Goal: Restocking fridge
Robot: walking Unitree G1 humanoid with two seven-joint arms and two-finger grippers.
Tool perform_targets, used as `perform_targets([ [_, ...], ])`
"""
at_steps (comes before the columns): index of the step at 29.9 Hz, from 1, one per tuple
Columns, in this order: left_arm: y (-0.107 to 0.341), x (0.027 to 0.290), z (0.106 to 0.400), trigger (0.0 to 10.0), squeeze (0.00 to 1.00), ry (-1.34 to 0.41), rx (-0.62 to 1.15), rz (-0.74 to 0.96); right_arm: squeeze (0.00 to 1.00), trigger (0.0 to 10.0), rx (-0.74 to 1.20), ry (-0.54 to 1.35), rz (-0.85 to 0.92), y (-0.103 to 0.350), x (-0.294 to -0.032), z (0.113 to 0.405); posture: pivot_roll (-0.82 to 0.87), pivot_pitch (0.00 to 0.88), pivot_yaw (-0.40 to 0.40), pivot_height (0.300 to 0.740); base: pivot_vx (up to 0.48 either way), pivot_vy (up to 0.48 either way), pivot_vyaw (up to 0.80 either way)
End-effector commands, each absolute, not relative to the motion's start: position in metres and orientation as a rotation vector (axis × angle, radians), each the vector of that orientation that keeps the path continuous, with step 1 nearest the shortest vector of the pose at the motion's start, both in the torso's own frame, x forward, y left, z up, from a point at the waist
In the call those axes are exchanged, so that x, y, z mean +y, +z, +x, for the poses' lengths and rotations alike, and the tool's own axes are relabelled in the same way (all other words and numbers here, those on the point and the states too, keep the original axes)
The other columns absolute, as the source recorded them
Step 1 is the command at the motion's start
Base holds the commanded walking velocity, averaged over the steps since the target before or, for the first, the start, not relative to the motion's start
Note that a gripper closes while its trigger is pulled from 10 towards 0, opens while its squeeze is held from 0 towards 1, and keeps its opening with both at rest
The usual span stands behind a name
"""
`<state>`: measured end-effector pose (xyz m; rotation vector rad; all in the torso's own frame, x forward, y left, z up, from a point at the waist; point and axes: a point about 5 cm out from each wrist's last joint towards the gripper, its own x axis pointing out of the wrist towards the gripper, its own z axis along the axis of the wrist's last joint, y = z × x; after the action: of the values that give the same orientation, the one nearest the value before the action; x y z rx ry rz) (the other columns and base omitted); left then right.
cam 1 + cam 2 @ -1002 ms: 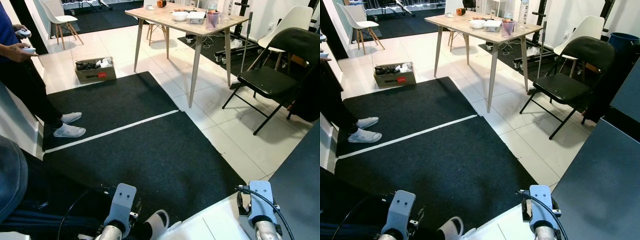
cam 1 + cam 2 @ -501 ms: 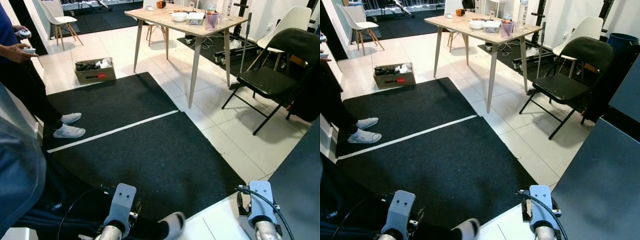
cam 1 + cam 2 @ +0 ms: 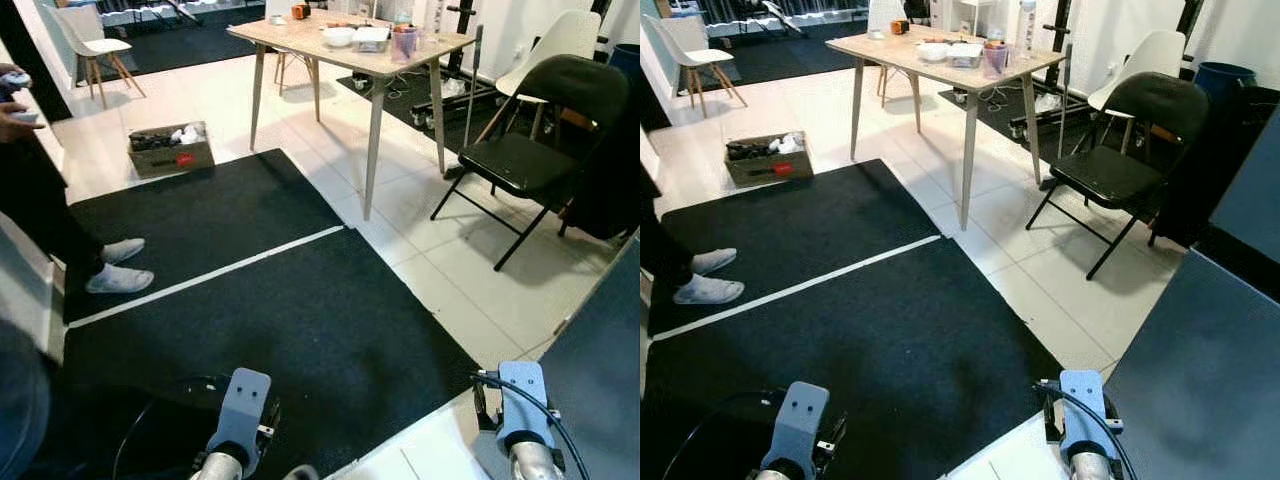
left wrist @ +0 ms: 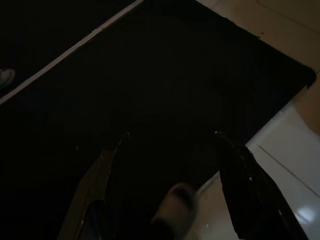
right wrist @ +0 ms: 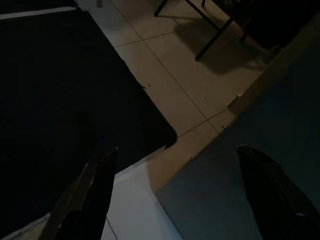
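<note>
Both arms hang low over a black floor mat [image 3: 270, 320]. In the left wrist view my left gripper [image 4: 170, 135] is open with nothing between its fingers; a slippered foot [image 4: 175, 207] lies dimly below it. My right gripper [image 5: 175, 148] is open too, above the mat's corner [image 5: 167, 135], pale tiles and a dark grey-blue panel [image 5: 250, 185]. That panel [image 3: 605, 350] rises at the near right in the eye views. The silver wrist mounts [image 3: 243, 398] [image 3: 520, 398] show at the bottom edge.
A wooden table [image 3: 350, 55] with bowls and cups stands ahead, and a black folding chair [image 3: 530, 150] is on its right. A cardboard box [image 3: 170, 150] sits on the tiles. One person [image 3: 40, 200] stands at the left holding controllers; another is close at my lower left [image 3: 20, 400].
The whole picture has shifted left, so the camera has turned slightly right. The near person's leg and slipper have drawn back towards the bottom edge. Both arms hang as before.
</note>
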<state>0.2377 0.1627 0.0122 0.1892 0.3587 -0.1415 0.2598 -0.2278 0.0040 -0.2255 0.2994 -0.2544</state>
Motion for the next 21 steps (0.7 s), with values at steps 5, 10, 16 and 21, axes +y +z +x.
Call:
perform_targets([
  [5, 0.0057, 0.1695, 0.2315, 10.0, 0.0, -0.119, 0.388, 0.19, 0.0, 10.0, 0.296, -0.248, -0.213, 0.0038, -0.2232, 0.2612, -0.08, 0.103, 0.031, 0.74, 0.377, 0.0, 0.0],
  [10, 0.0053, 0.1698, 0.2311, 10.0, 0.0, -0.118, 0.389, 0.191, 0.0, 10.0, 0.298, -0.249, -0.213, 0.0035, -0.2233, 0.2608, -0.08, 0.105, 0.031, 0.74, 0.374, 0.0, 0.0],
  [16, 0.0048, 0.1704, 0.2306, 10.0, 0.0, -0.116, 0.391, 0.192, 0.0, 10.0, 0.3, -0.248, -0.211, 0.0029, -0.2229, 0.2604, -0.08, 0.105, 0.031, 0.74, 0.371, 0.0, 0.0],
  [21, 0.0045, 0.1705, 0.2305, 10.0, 0.0, -0.115, 0.391, 0.191, 0.0, 10.0, 0.299, -0.248, -0.21, 0.003, -0.2225, 0.2608, -0.08, 0.105, 0.031, 0.74, 0.37, 0.0, 0.0],
])
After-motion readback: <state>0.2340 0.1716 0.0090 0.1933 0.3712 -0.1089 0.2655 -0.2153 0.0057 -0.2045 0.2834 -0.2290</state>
